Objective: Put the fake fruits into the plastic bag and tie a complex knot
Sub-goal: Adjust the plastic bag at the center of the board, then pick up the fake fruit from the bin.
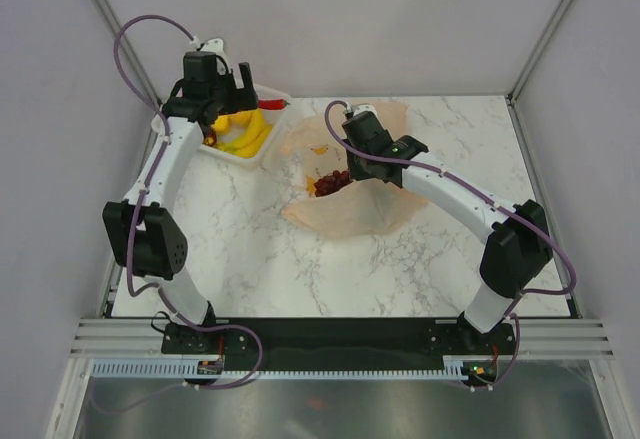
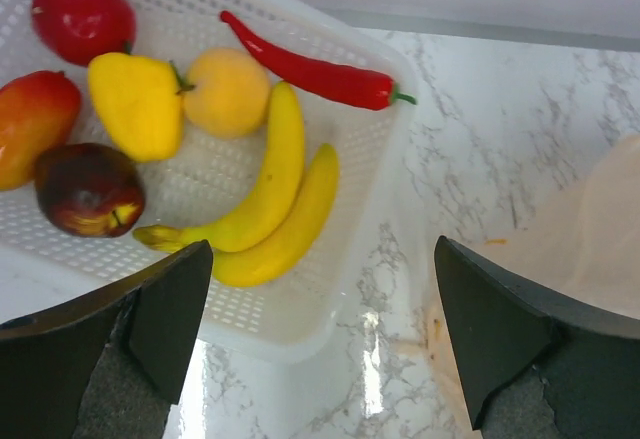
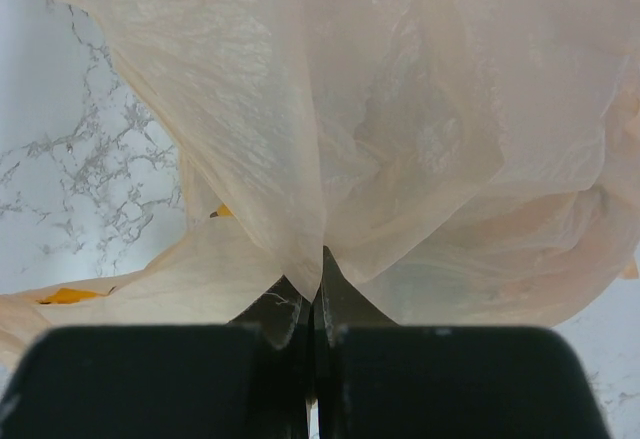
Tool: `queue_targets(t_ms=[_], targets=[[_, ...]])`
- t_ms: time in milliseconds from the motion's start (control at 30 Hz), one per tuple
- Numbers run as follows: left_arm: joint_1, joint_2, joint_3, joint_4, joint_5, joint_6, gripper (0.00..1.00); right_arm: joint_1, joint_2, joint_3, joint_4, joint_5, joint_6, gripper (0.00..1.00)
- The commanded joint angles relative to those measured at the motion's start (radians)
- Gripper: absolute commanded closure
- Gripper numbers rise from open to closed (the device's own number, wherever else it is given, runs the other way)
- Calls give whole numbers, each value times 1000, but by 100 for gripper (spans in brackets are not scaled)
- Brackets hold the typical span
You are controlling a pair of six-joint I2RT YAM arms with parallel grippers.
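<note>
Mid-tabletop (image 1: 300, 269), plastic bag (image 1: 350, 214) lying mouth open, right hand (image 3: 318, 284) pinched tight on its film; grapes (image 1: 333, 181) inside. Farther left, left hand (image 2: 320, 269) spread wide, empty, over white basket (image 2: 300, 331). Bananas (image 2: 275, 184), chili (image 2: 320, 71), peach (image 2: 225, 91) unloaded. Knot likely far off.

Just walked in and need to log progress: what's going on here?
The right gripper is shut on a pinched fold of the plastic bag, lifting it. The left gripper hangs open and empty over the white basket, where bananas, a red chili and other fake fruits lie. Dark red grapes show in the bag. No knot shows yet.
</note>
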Motion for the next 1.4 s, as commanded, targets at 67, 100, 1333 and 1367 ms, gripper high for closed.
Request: queue_targets(t_ms=[67,100,1333,1367], targets=[[97,99,34,-19,32,-75,0,-2,0,35,28,-21,-14,100],[124,127,70,-25,37,-79,0,-2,-5,32,28,-20,-13,100],[221,638,576,48,-55,109,67,-2,-122,-47,74,-38,-11,100],[219,603,519,65,-54,100,70,-2,-120,-45,74,-38,-10,100]])
